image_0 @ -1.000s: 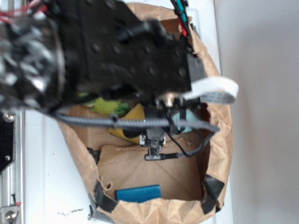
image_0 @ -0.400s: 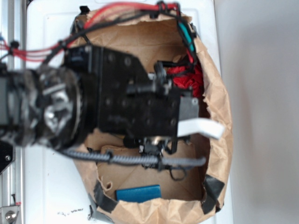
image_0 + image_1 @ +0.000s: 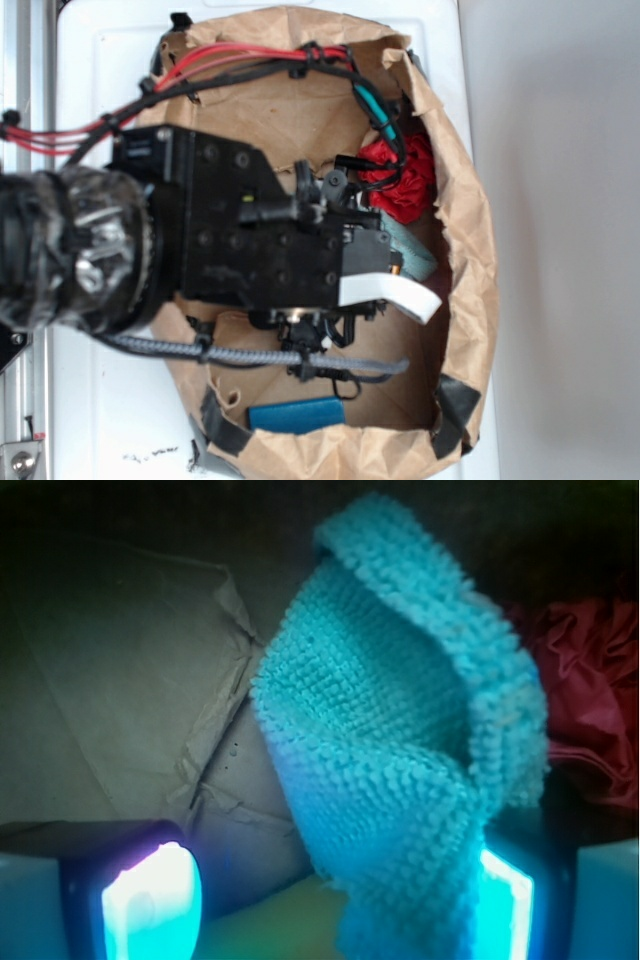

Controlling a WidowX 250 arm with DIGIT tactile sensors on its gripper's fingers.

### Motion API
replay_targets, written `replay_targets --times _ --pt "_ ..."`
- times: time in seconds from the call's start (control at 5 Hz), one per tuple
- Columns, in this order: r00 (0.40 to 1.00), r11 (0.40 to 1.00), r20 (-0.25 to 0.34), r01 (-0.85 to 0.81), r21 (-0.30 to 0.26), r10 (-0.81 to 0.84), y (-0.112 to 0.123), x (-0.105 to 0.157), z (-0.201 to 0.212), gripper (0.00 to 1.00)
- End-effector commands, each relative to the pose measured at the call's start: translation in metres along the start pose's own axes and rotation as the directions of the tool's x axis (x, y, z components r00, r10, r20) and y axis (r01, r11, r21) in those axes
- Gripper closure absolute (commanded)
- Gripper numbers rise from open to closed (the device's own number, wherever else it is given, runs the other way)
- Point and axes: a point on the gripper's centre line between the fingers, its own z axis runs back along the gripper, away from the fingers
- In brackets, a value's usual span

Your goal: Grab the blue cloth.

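Observation:
The blue cloth (image 3: pixel 400 750) fills the middle of the wrist view as a bunched, upstanding fold of aqua terry. My gripper (image 3: pixel 330 905) is open around its lower end. The left finger (image 3: pixel 150 905) stands well apart from the cloth, while the right finger (image 3: pixel 508 900) lies against it. In the exterior view only a strip of the blue cloth (image 3: pixel 412 252) shows past the black wrist (image 3: pixel 270 240). The fingers themselves are hidden under the arm there.
Everything sits in a brown paper bag (image 3: pixel 468 250) with crumpled walls. A red ruffled fabric ball (image 3: pixel 405 180) lies just behind the cloth and also shows as red fabric (image 3: pixel 590 710). A dark blue flat rectangle (image 3: pixel 297 413) lies at the bag's front. A yellow-green surface (image 3: pixel 265 925) lies under the fingers.
The arm has swung toward the bag's front and left, uncovering the red fabric ball and the bag's back wall. It now covers the green and yellow things seen earlier.

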Motion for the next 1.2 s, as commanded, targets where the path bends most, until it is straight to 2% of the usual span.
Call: replay_targets --times 0.0,0.4,0.6,0.8,1.0 --pt "0.997 0.997 0.053 -0.059 0.04 0.057 -0.005 0.024 0.007 0.0" --pt "0.987 0.986 0.028 -0.161 0.038 0.16 0.005 0.041 0.005 0.0" --pt "0.985 0.985 0.024 -0.171 0.038 0.17 0.005 0.041 0.002 0.32" --pt "0.982 0.981 0.017 -0.188 0.042 0.187 0.005 0.041 0.001 1.0" --pt "0.981 0.98 0.018 -0.193 0.057 0.192 0.006 0.04 -0.001 1.0"
